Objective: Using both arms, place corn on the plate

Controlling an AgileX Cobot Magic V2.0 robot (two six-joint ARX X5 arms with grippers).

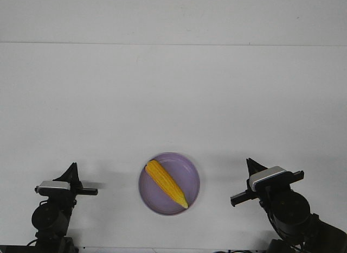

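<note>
The corn (pixel 166 183), a yellow-orange tapered cob, lies diagonally inside the lavender plate (pixel 191 171), its thick end at the upper left and its tip at the lower right rim. My left gripper (pixel 71 168) is at the lower left, well apart from the plate, fingers together and holding nothing. My right gripper (pixel 250 164) is at the lower right, also apart from the plate, fingers together and holding nothing.
The white table (pixel 173 101) stretches far back to a seam line near the top. The table's front edge runs just below the plate.
</note>
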